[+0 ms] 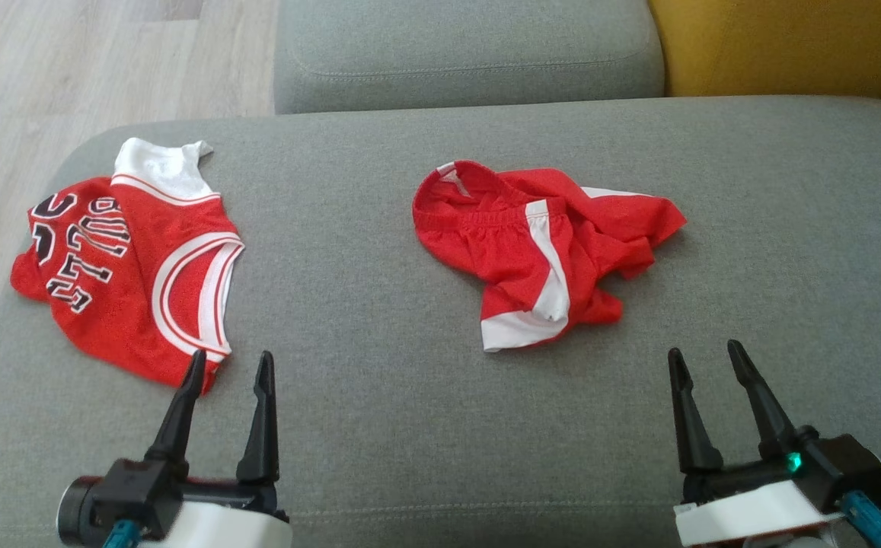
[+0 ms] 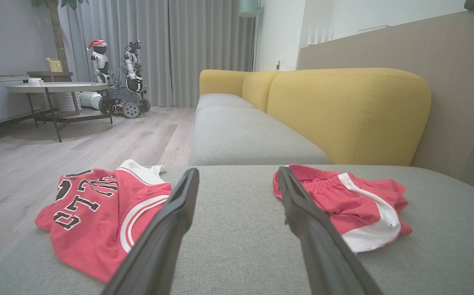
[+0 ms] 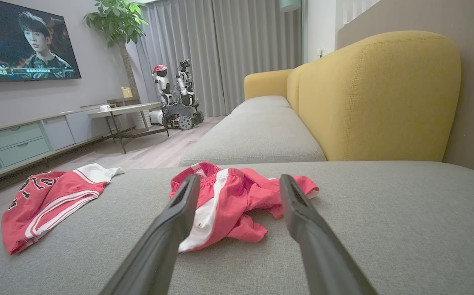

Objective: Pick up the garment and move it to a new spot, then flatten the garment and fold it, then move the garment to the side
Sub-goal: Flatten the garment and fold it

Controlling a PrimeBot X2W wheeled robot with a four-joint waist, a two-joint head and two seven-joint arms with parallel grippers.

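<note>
Left hand (image 1: pixel 231 356) at 7 o'clock, long dark tapered fingers apart, empty, one tip just by the near hem of the jersey (image 1: pixel 128 259). Right hand (image 1: pixel 703 348) at 5 o'clock, fingers apart, empty. The jersey lies flat at 10 o'clock: red mesh, curved white striped trim, dark lettering, white panel at far end. Crumpled red shorts (image 1: pixel 539 243) with a white side stripe near 1 o'clock. Both on grey woven sofa seat (image 1: pixel 379 396).
</note>
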